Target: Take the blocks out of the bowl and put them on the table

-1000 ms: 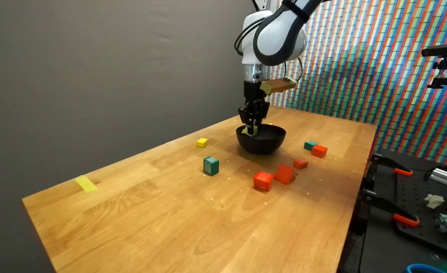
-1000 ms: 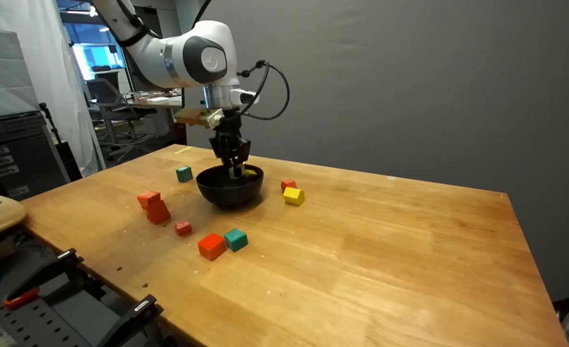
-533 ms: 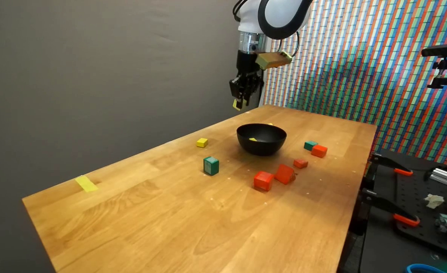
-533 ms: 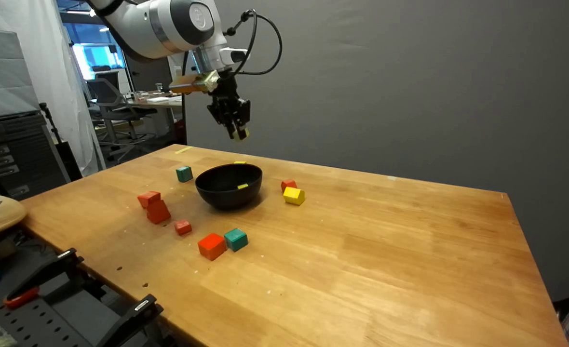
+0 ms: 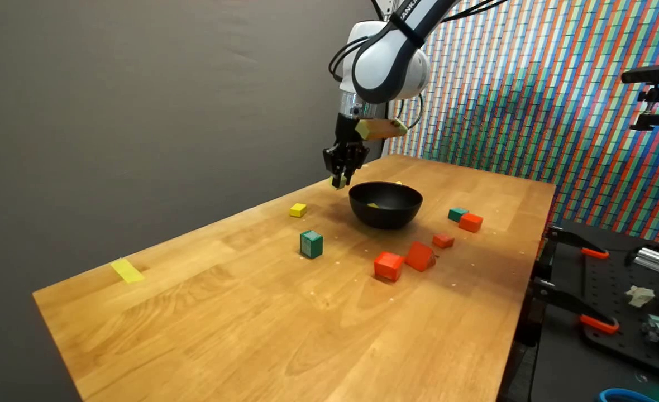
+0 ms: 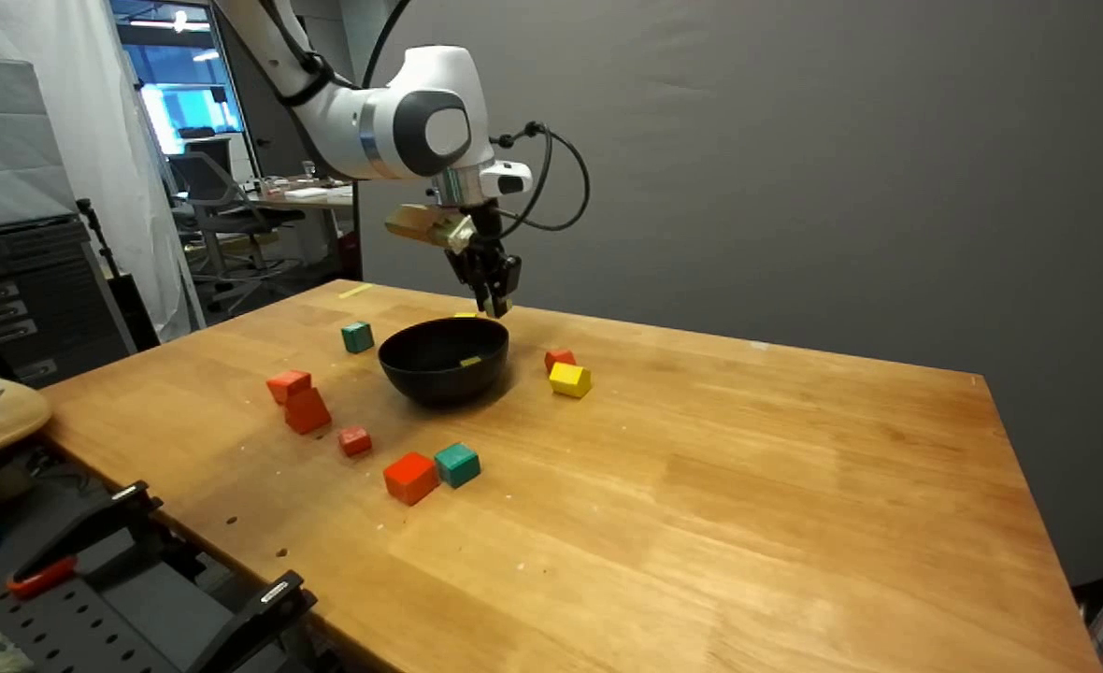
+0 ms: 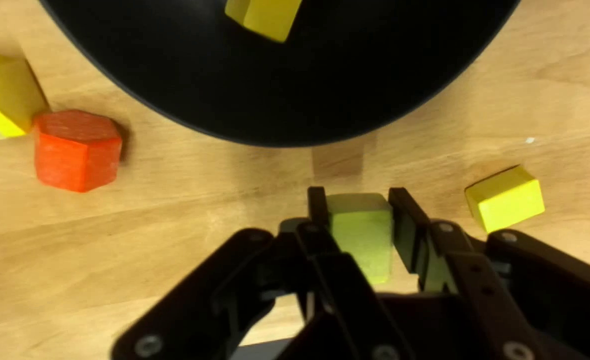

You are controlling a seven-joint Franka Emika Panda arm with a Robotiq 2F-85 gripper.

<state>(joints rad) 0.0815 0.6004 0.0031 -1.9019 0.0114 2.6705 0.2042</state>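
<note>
gripper (image 7: pixel 358 202) pinches a yellowish block (image 7: pixel 363 235), its longer visible side along the fingers (image 7: pixel 318 207).

In an exterior view, one block (image 6: pixel 470 361) lies in the bowl (image 6: pixel 430 386), another block (image 6: pixel 570 380) at its three o'clock.

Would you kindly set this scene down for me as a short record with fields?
Hand: closed on a pale yellow-green block
Held block: outside the bowl; above the table
In bowl: one yellow block visible
On table: red blocks, green blocks, yellow blocks
Other: flat yellow strip on the table
Progress: unfinished; one block held, one in the bowl
</note>
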